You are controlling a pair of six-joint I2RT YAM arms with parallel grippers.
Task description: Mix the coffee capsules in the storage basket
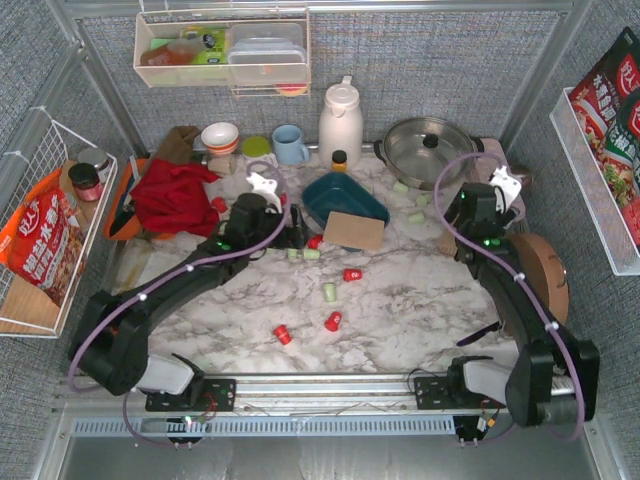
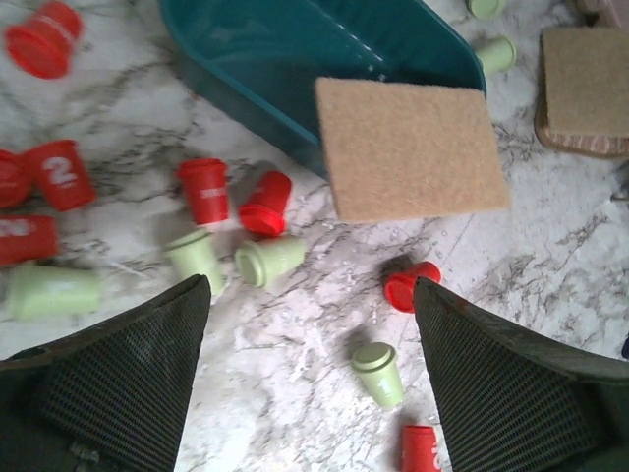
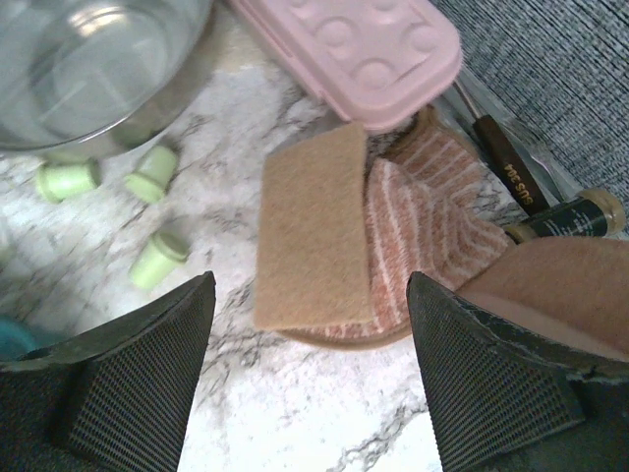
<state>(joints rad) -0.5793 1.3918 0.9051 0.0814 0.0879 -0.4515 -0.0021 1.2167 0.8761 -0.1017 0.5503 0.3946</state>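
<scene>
Gathering step: storage basket [image 1: 332, 193] empty, coffee capsules [image 2: 204, 189] scattered over desk [image 1: 420, 300]. Both left claw [image 2: 310, 315] and right claw [image 3: 310, 305] spread, holding nothing. Next, I'd say: left claw pinches a capsule near the basket, avoiding the tan pad [image 2: 408, 147] on its rim.

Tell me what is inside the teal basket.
Nothing shows inside the basket: its visible floor is bare. A tan pad lies over its near corner, hiding that part.
</scene>
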